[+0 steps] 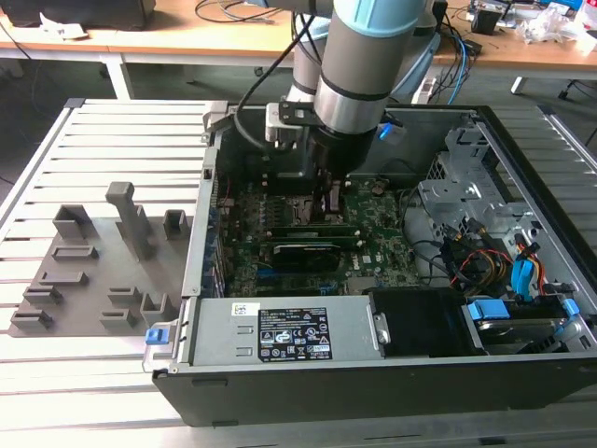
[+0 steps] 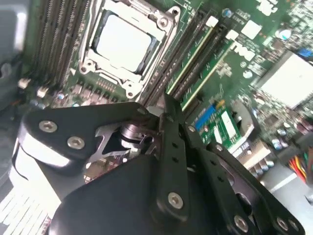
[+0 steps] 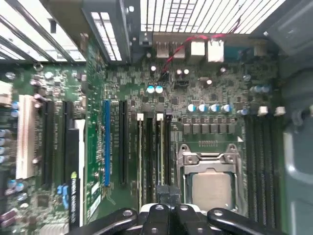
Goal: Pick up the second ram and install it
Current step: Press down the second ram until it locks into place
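Silver-grey arm (image 1: 350,79) with light-blue joint caps and black cables; black gripper (image 2: 164,122) linkage studded with round silver screws.

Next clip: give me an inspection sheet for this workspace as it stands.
Surface: slatted metal table, open computer case lying on it.
Job's things: second ram standing in a slot beside the CPU socket, next to another ram stick.
Clutter: grey holder blocks on the table, exterior view's left.
Grippers: gripper down over one end of the second ram; contact unclear.
Cables: coloured cables inside the case; black cable on the arm.
Surroundings: wooden desks behind.
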`<state>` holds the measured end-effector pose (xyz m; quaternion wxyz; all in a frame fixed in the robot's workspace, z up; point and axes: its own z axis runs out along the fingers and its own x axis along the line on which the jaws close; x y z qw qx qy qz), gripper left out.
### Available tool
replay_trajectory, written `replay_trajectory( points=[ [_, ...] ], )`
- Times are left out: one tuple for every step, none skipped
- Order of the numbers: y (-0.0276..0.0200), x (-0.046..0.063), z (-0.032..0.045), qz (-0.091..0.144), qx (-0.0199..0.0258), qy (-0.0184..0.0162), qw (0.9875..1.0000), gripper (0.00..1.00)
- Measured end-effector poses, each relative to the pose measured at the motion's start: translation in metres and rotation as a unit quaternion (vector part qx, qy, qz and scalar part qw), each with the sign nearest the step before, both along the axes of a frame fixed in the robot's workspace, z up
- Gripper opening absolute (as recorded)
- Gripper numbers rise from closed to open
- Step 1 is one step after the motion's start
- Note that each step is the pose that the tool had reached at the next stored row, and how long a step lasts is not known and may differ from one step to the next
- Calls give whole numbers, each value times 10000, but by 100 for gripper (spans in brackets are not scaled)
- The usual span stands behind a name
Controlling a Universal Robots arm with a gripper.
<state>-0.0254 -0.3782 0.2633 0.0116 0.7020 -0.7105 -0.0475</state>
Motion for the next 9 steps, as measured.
replay_trajectory(
  points=[
    [0, 0, 72, 0, 0, -1, 10000, 11],
    [0, 0, 152, 0, 0, -1, 10000, 11],
    [0, 0, 245, 0, 0, 0, 10000, 11],
    [0, 0, 249, 0, 1, -1, 10000, 11],
    [0, 0, 248, 0, 2, -1, 10000, 11],
    [0, 0, 250, 0, 0, 0, 10000, 11],
    [0, 0, 251, 0, 1, -1, 10000, 11],
    [0, 0, 251, 0, 1, -1, 10000, 11],
    [0, 0, 252, 0, 1, -1, 10000, 11]
  ],
)
